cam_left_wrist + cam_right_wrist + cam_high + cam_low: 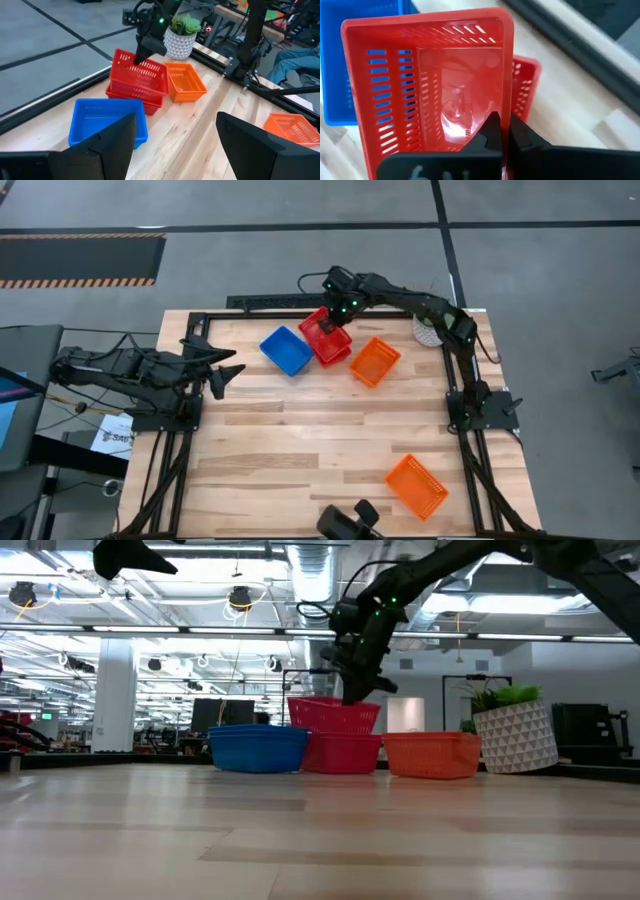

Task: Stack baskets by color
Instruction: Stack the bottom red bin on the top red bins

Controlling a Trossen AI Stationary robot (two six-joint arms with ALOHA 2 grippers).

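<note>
At the lower right of the high view, one orange perforated plastic basket (416, 486) sits alone on the wooden tabletop (300, 450), still unstacked. My left fingers (222, 370) wait spread wide at left. At top centre, my right fingers (335, 321) pinch the rim of a red mesh basket (325, 335), tilted over another red basket (341, 753), between the blue basket (286, 350) and a second orange one (374, 361). After this, only the orange stacking remains, I judge.

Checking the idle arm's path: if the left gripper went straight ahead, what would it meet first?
Probably the blue basket, which lies ahead of the open left gripper; height is unclear, so it might pass over.
</note>
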